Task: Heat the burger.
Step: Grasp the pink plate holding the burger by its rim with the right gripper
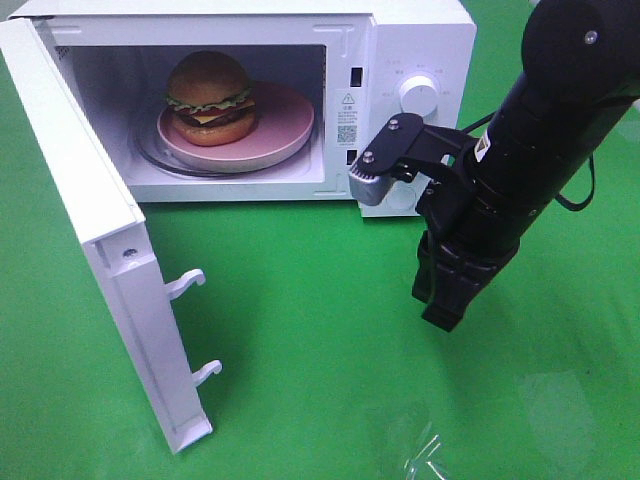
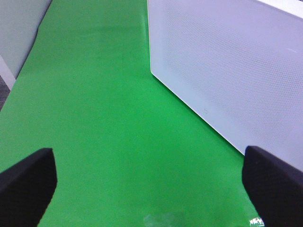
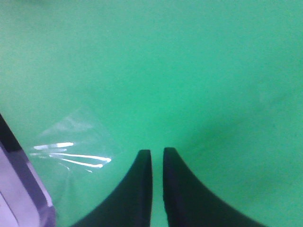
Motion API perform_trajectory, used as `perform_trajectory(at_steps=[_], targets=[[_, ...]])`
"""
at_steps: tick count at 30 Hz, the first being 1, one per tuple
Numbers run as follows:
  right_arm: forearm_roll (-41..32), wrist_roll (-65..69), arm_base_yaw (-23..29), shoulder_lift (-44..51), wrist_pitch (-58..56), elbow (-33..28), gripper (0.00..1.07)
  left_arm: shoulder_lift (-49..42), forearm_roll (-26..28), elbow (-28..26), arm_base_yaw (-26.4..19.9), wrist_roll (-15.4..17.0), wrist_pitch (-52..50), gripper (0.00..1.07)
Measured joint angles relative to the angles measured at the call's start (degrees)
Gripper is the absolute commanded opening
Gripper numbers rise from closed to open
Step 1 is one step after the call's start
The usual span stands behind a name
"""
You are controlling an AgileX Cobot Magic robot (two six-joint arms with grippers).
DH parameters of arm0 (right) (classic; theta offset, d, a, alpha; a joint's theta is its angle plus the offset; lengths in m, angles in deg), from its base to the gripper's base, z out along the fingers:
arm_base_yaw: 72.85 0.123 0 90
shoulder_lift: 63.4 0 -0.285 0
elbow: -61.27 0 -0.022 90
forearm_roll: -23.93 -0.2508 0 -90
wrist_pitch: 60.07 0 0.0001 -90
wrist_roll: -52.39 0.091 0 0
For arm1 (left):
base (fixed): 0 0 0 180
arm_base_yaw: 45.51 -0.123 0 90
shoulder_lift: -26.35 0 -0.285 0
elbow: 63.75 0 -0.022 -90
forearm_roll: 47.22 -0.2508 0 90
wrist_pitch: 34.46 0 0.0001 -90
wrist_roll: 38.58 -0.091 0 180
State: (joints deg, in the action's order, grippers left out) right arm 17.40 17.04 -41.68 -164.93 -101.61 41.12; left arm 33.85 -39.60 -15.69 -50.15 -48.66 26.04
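Near edge: green mat (image 1: 320, 370), with a glossy clear patch (image 1: 425, 450) at near right.

Left gripper (image 2: 147, 156): seen in its wrist view only. Jaws wide apart, nothing between them. It is low over the mat, beside a white perforated panel (image 2: 227, 71) of the microwave.

Microwave door (image 1: 100, 240): fully open, swung out to the near left.

Right gripper (image 1: 438, 318): hangs fingertips-down above the mat at right, in front of the control panel. Jaws all but together with a thin slit between them, holding nothing and clear of the mat.

Far: white microwave (image 1: 410, 40), cavity exposed, dial (image 1: 417, 97) on its right face. The burger (image 1: 208, 98) sits upright inside, left of centre on a pink plate (image 1: 285, 125).
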Motion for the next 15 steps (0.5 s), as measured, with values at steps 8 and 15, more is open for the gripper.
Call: perform_trajectory(at_steps=[8,15], targets=[[0.11,-22.12,0.00,0.00,-0.06,0.06,0.14,0.00,0.00,0.00,0.00,0.00,0.00,1.00],[0.92,-34.89,0.00,0.00,0.11,0.06,0.23,0.00,0.00,0.00,0.00,0.00,0.00,1.00]])
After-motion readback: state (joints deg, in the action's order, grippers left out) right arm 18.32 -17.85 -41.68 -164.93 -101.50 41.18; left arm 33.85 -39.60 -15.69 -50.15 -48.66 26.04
